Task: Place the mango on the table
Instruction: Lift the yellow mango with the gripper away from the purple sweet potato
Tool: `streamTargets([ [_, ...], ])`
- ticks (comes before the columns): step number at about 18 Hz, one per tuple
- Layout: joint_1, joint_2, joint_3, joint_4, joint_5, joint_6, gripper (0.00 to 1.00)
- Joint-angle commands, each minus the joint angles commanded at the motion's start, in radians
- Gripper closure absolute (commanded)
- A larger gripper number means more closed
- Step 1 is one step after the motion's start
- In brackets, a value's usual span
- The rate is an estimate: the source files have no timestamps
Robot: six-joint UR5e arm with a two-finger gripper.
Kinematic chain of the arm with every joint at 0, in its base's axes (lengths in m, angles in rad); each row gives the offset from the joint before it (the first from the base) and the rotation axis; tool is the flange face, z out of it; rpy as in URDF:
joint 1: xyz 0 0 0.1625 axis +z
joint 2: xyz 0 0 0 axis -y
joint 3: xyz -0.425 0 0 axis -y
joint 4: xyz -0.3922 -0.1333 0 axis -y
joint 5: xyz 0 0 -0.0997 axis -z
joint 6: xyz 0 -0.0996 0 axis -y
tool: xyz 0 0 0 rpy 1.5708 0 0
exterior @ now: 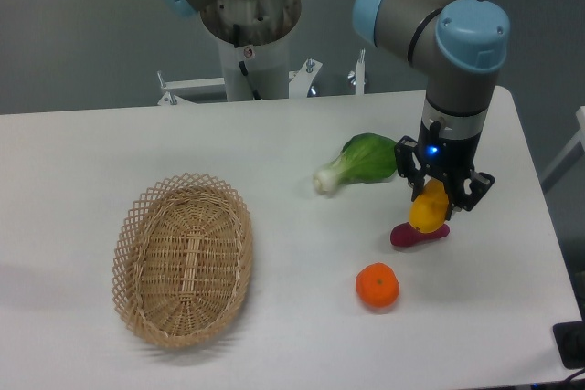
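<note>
The yellow-orange mango [428,211] hangs upright between the fingers of my gripper [440,202], which is shut on it at the right side of the white table [302,335]. The mango's lower end is above or touching the purple sweet potato [419,236] lying on the table below; I cannot tell which. Its upper part is hidden by the gripper's fingers.
A green bok choy [361,160] lies just left of the gripper. A round orange tangerine [377,286] sits in front and to the left of the sweet potato. An oval wicker basket [183,259] stands at the table's left. The table's right edge is near the arm.
</note>
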Motion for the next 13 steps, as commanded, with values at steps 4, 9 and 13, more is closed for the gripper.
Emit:
streamTargets([
  [4,0.002,0.002,-0.017,0.012,-0.002,0.002,0.46],
  [9,0.024,0.005,-0.057,0.014,-0.003,0.064,0.46],
  [13,0.048,0.018,-0.101,0.015,-0.003,0.152,0.47],
])
